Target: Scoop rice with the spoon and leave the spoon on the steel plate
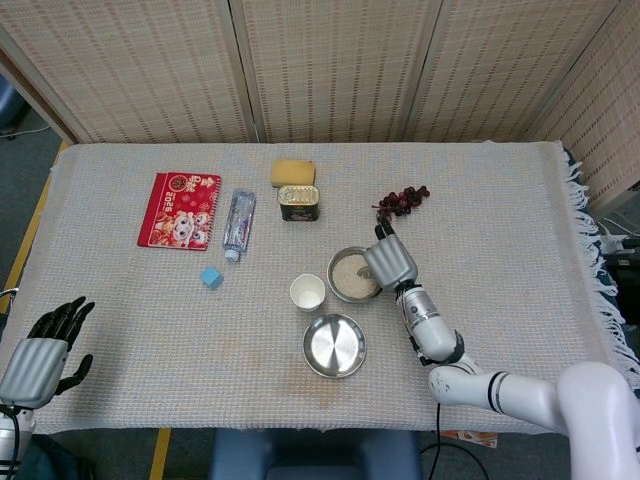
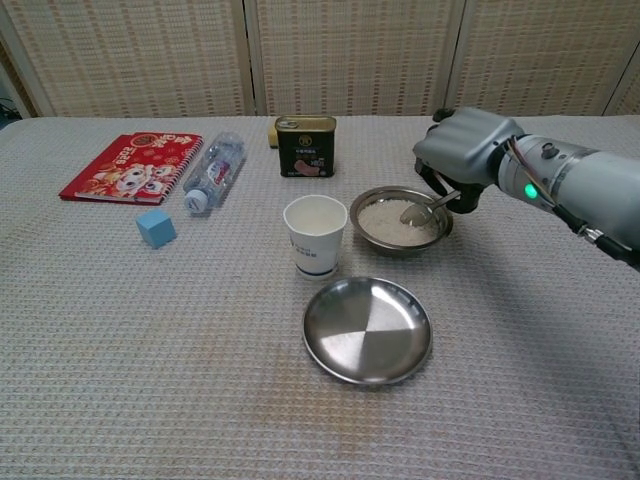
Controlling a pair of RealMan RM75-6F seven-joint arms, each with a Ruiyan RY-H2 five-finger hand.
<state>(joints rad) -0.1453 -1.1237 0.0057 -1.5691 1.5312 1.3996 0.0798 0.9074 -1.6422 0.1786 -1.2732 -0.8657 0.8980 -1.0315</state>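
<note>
My right hand (image 2: 462, 148) (image 1: 390, 263) grips a metal spoon (image 2: 424, 208) and holds it over the steel bowl of rice (image 2: 399, 221) (image 1: 352, 274). The spoon's bowl dips into the rice on the bowl's right side. An empty steel plate (image 2: 367, 329) (image 1: 334, 345) lies in front of the rice bowl, nearer me. My left hand (image 1: 40, 352) hangs at the table's near left corner, fingers apart, holding nothing; only the head view shows it.
A white paper cup (image 2: 315, 234) stands left of the rice bowl. Behind are a meat tin (image 2: 306, 146), a yellow sponge (image 1: 292, 172) and dark grapes (image 1: 400, 201). A water bottle (image 2: 212, 170), a red notebook (image 2: 131, 166) and a blue cube (image 2: 156, 227) lie at left.
</note>
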